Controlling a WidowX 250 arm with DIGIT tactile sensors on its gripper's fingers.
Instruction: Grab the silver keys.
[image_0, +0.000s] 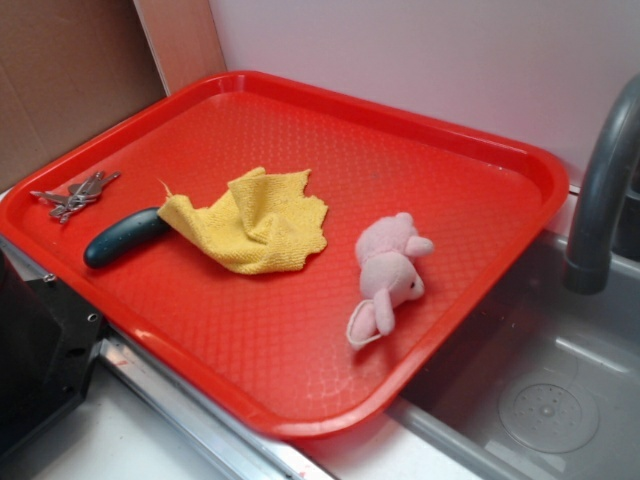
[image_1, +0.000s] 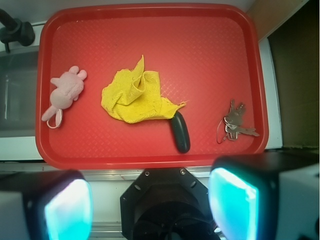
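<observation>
The gripper (image_1: 152, 210) is held wide apart, high above the red tray (image_1: 150, 30). The silver keys (image_1: 234, 121) are seen near the tray's right rim, apart from the dark handle (image_1: 180, 132), with bare tray around them.

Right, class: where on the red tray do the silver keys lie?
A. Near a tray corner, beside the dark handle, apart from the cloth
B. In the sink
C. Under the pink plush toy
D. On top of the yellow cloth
A: the silver keys lie on the bare red tray near its corner, close to the dark handle, clear of the yellow cloth.
</observation>
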